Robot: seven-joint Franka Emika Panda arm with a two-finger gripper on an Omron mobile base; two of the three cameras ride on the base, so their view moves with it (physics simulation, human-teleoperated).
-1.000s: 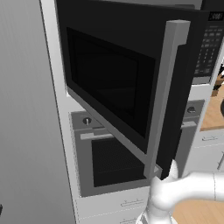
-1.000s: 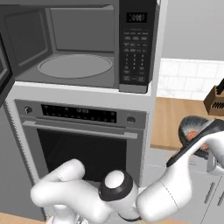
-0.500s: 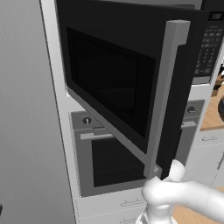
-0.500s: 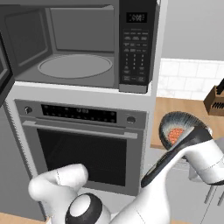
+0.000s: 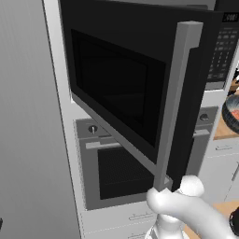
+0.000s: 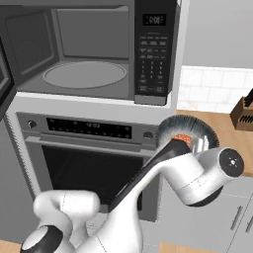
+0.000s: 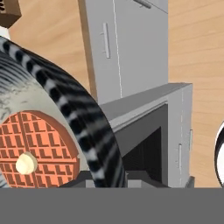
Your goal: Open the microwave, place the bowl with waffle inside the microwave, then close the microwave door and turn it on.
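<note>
The microwave (image 6: 89, 54) stands open, its grey cavity and glass turntable (image 6: 84, 74) bare. The microwave door (image 5: 116, 88) swings out toward the base, silver bar handle (image 5: 179, 93) on its free edge. The bowl with waffle (image 6: 188, 134) hangs in the air to the right of the oven, below the keypad (image 6: 150, 54). My gripper (image 6: 173, 146) is shut on its near rim. In the hand view the bowl's striped rim (image 7: 74, 100) curves over the orange waffle (image 7: 39, 140), and my gripper (image 7: 105, 178) clamps the rim at the bottom. The bowl (image 5: 232, 112) also peeks in at the right edge.
A silver-fronted oven (image 6: 89, 163) with a horizontal handle sits under the microwave. A wooden counter (image 6: 232, 143) runs to the right, with a knife block (image 6: 244, 111) at the back. Grey cabinet fronts (image 7: 127, 48) lie below. A tall grey panel (image 5: 28, 140) stands on the left.
The arm has carried the bowl leftward and slightly up, from over the counter toward the microwave front. The microwave door has stayed open.
</note>
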